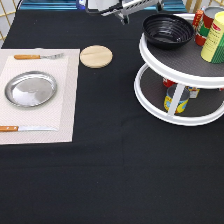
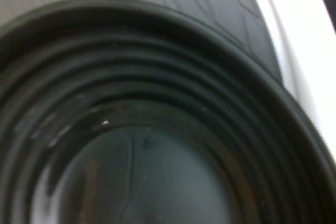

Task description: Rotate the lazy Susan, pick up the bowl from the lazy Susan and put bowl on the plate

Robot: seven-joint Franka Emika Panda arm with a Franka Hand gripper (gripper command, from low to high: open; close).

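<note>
step: reaching for the bowl [image 1: 168,30], on the top tier of the lazy Susan [image 1: 150,100] | do well: I judge a grip on the rim near me best | pose: my gripper [image 1: 122,17] at the exterior view's top, just left of the bowl; open, not clenched | plate [image 1: 30,89] bare, 1 wooden disc [image 1: 96,56] between

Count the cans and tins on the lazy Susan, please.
4 show, maybe more hidden: a red tin and a yellow-green canister on the lazy Susan's top tier; a yellow can and a partly hidden one below.
</note>
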